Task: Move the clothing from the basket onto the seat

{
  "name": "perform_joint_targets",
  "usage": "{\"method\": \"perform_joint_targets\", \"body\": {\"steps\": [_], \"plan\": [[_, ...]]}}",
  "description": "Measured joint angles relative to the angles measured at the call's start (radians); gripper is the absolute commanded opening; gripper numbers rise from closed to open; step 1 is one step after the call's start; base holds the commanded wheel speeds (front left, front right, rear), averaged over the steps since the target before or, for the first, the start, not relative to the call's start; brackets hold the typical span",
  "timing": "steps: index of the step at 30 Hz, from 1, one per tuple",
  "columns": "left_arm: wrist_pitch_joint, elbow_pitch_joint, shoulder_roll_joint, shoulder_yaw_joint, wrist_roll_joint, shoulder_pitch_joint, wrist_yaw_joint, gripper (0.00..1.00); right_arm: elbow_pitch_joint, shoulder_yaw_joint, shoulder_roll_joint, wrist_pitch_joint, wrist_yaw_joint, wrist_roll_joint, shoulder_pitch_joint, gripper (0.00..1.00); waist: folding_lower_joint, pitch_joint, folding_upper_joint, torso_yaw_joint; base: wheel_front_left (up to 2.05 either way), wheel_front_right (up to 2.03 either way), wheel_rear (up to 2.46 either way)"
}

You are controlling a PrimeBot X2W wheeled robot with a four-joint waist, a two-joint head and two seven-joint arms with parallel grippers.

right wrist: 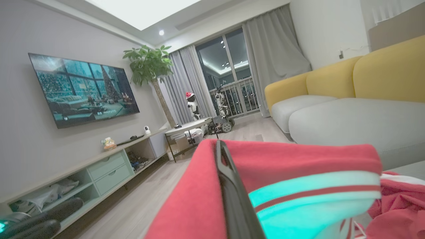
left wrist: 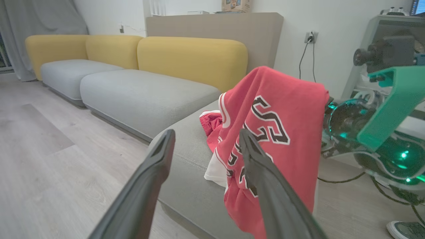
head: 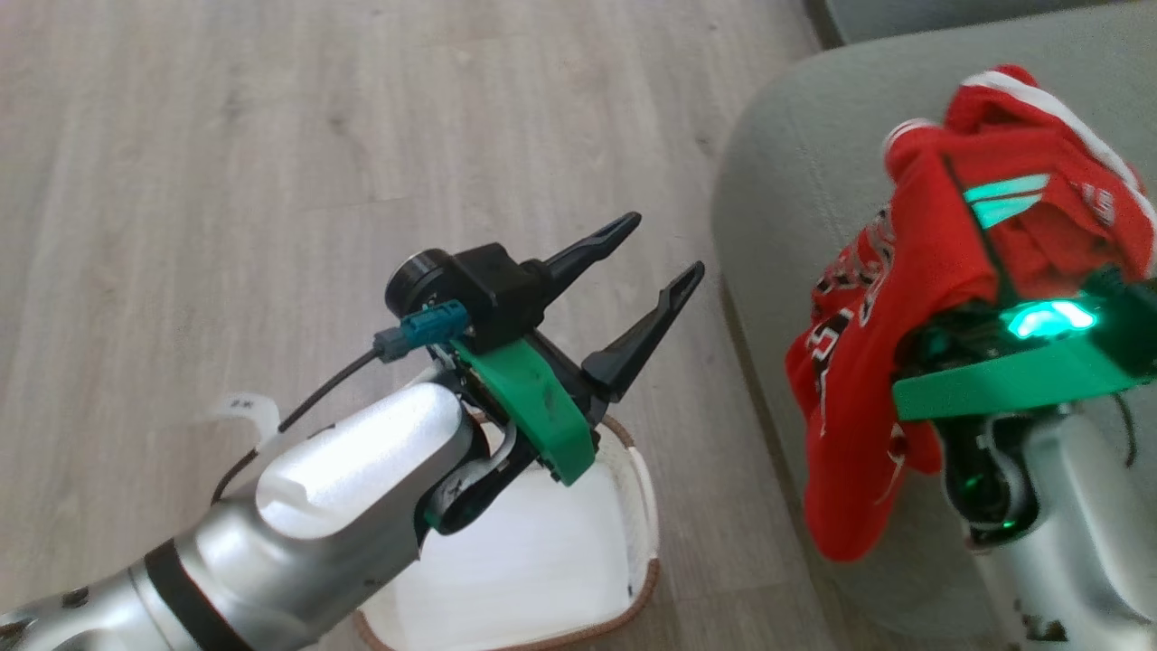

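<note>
The red clothing (head: 859,362) with white trim and black-and-white lettering hangs draped over my right gripper (head: 969,212) above the grey seat (head: 777,199). That gripper is shut on the fabric, and one dark finger (right wrist: 229,186) pokes through the cloth. A second bunch of red clothing (left wrist: 211,121) lies on the seat (left wrist: 189,136) behind the hanging jersey (left wrist: 282,109). My left gripper (head: 664,244) stands open and holds nothing, above the floor between the basket and the seat. The cream basket (head: 646,506) with a brown rim sits under my left forearm, and the inside that shows is bare white.
Pale wood floor (head: 271,136) stretches to the left of the seat. More grey cushions with yellow backs (left wrist: 192,56) run along the wall. A low TV cabinet (right wrist: 109,166) stands across the room. A shoe (left wrist: 405,229) rests on the floor near my right arm.
</note>
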Motion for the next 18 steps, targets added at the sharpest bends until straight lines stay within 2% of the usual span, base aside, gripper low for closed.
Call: {"method": "perform_joint_targets", "body": {"steps": [9,18], "plan": [[0.000,0.012,0.009,-0.012,0.029,0.000,-0.006,1.00,-0.157,-0.101,-0.005,0.034,0.000,0.005,0.016,0.00,0.0000,0.036,0.0000,-0.138,0.00,0.00,0.00],[0.038,0.012,0.038,-0.016,0.029,-0.001,0.003,1.00,-0.240,-0.134,0.019,0.052,0.000,-0.004,0.055,0.00,0.0000,0.077,0.0000,-0.254,0.00,0.00,0.00]]}}
